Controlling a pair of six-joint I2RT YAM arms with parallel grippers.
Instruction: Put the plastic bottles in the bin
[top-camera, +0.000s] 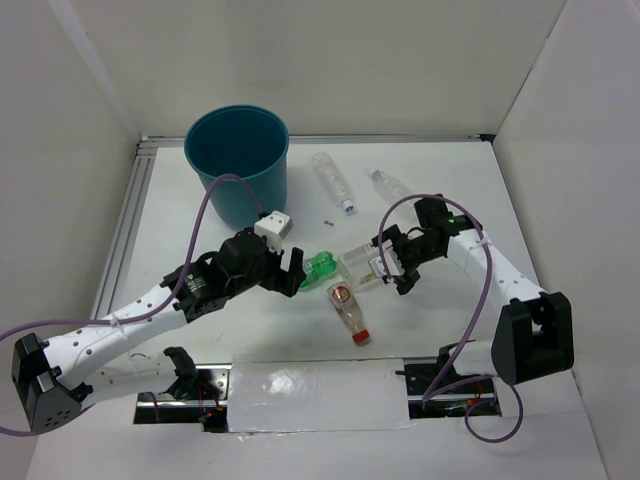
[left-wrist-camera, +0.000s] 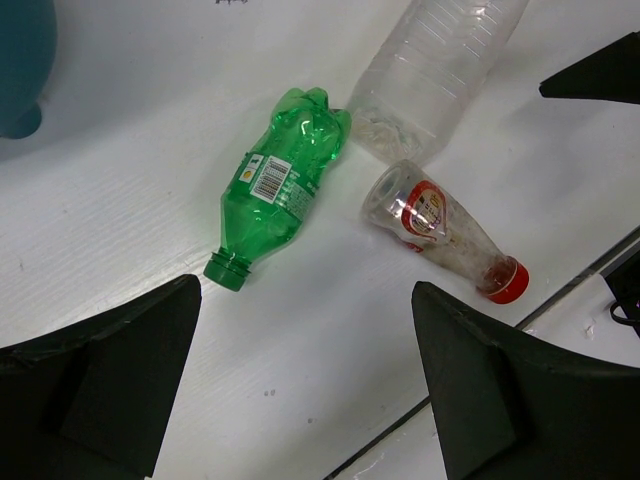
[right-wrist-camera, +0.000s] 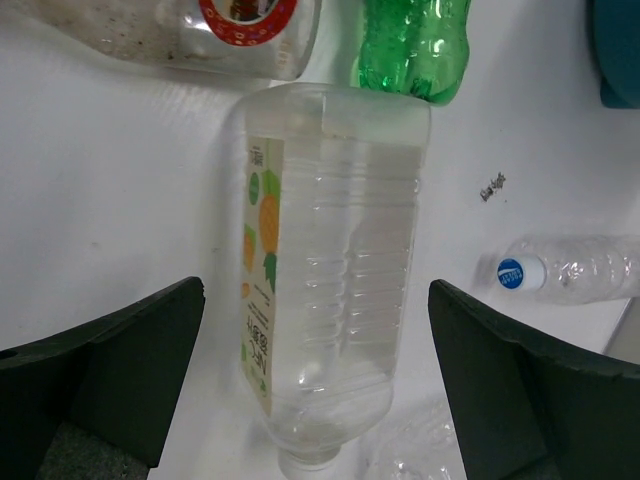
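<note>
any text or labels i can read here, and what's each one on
Nothing reads clearly enough to quote.
Wide clear bottle: pale label, green vertical characters, too blurred.
Green bottle: white barcode patch, print too small.
Red-capped bottle: red and white round label, unreadable.
Slim clear bottle: white lettering on blue cap, blurred.

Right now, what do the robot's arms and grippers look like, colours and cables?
The left arm and right arm have white links with black joints and black bases. A purple cable loops along each. The left gripper and right gripper are black, with broad matte wedge-shaped fingers. A small white block sits on the left wrist.
</note>
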